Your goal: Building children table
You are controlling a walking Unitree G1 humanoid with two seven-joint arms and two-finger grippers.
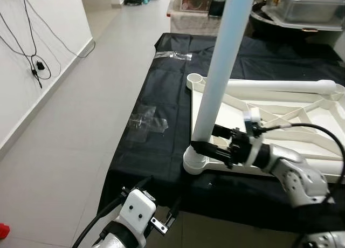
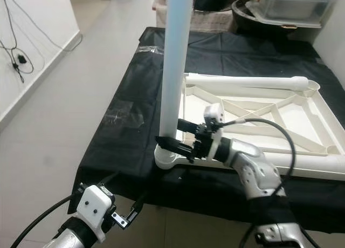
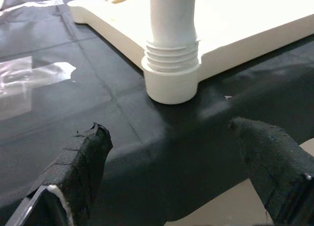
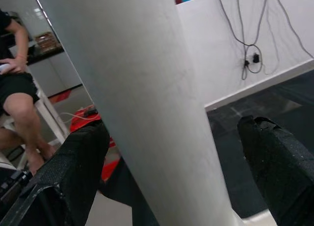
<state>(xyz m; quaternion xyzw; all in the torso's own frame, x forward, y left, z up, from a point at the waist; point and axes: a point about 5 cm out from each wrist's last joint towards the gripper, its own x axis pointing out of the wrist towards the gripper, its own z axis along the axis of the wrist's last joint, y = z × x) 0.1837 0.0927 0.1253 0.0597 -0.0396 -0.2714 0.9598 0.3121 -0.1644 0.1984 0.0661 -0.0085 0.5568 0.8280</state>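
Straddling the upright pale-blue plastic leg (image 1: 223, 64) unclenched, the right hand (image 1: 207, 140) hovers above the white upturned tabletop's (image 1: 280, 145) corner socket (image 3: 171, 81), left hand (image 3: 171, 152) released at the near edge of the black-draped bench (image 1: 161, 145).

The two head cameras looked forward and down from above the near edge of the black-draped bench (image 1: 161, 151), sharing the upright leg (image 2: 175, 64), which the left wrist camera viewed low from just beyond that edge and the right wrist camera saw very close.
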